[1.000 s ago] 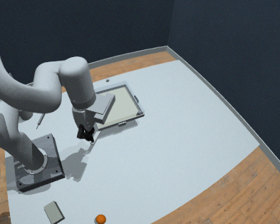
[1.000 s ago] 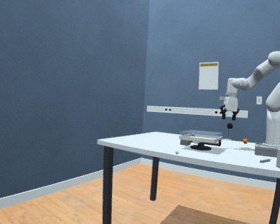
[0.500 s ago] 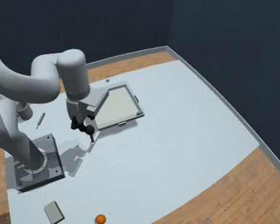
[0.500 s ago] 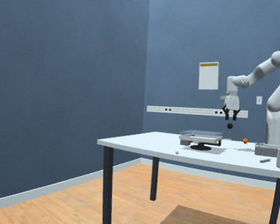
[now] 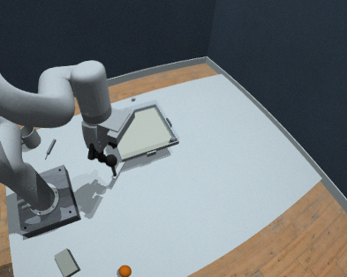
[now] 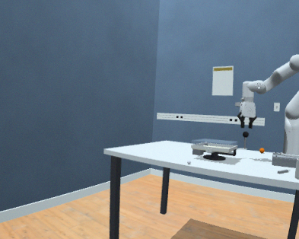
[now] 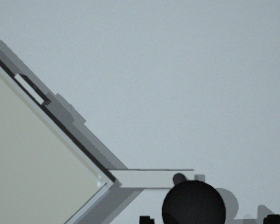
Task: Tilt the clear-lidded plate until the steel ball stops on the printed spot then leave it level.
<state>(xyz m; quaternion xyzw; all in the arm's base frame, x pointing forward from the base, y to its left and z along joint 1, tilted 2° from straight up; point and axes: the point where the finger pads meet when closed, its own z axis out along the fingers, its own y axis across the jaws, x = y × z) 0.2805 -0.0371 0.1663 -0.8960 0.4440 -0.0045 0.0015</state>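
The clear-lidded plate (image 5: 145, 128) (image 6: 214, 145) (image 7: 36, 165) with a cream floor and a grey frame sits on its black pedestal, looking level. The steel ball (image 5: 173, 139) lies in the plate's near right corner. The printed spot is hidden behind my arm. A flat bar (image 7: 151, 177) runs from a plate corner to an upright stick with a black knob (image 5: 111, 160) (image 6: 246, 134) (image 7: 193, 202). My gripper (image 5: 94, 154) (image 6: 246, 122) hangs a little above the knob, partly open, with nothing between the fingers.
An orange ball (image 5: 124, 270) (image 6: 262, 150) and a grey block (image 5: 66, 261) lie near the table's front edge. A small grey pin (image 5: 49, 149) lies left of the plate, and a small white ball (image 5: 133, 100) (image 6: 189, 162) behind it. My base (image 5: 46, 203) stands at the left.
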